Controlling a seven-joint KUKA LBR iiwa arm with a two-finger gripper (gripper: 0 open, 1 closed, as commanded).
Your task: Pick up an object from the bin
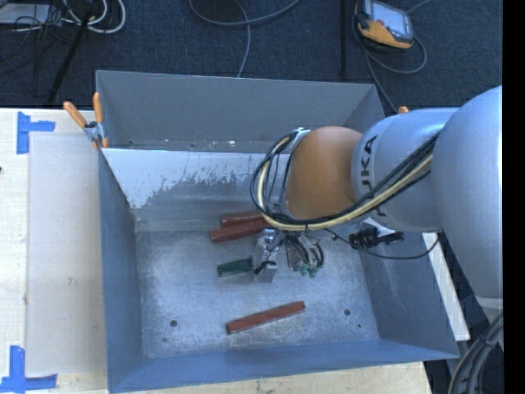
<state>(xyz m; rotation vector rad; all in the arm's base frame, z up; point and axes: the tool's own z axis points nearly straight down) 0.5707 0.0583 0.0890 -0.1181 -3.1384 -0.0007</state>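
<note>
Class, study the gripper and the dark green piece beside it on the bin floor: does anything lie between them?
Nothing visible does. The gripper sits at the right end of the dark green piece. Two brown sticks lie behind it, a third brown stick nearer the front, all off that path.

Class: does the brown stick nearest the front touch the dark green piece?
No, the brown stick lies apart from the dark green piece, with a gap between them.

open: left bin floor (168, 290), bare
back: two brown sticks (239, 226)
centre: dark green piece (235, 267)
front: brown bar (265, 317) lying across
</note>
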